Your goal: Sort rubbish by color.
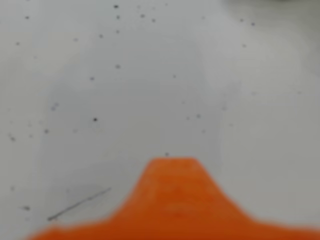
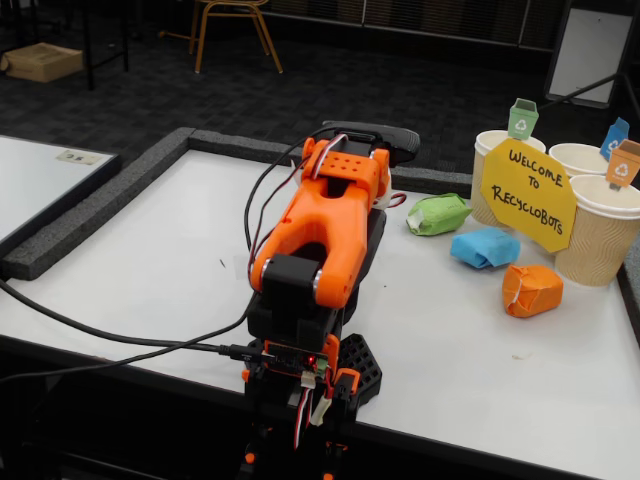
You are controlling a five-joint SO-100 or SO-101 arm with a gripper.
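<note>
Orange pincer (image 1: 172,200) shows blurred, its jaws hidden in both views.

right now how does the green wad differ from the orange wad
The green wad lies farthest back, close by the cups; the orange wad lies nearest the front, further right in the fixed view. The green wad looks long and flattish, the orange wad rounder and chunkier. Both are crumpled paper resting loose on the white table.

The wrist view is soft and out of focus throughout: the orange gripper part (image 1: 172,200) at the bottom edge is a blur, and the pale table (image 1: 100,75) looks evenly lit with a faint grey shadow. The fixed view is sharper, the white table (image 2: 150,250) bright under even light, the floor (image 2: 150,90) behind dim.
</note>
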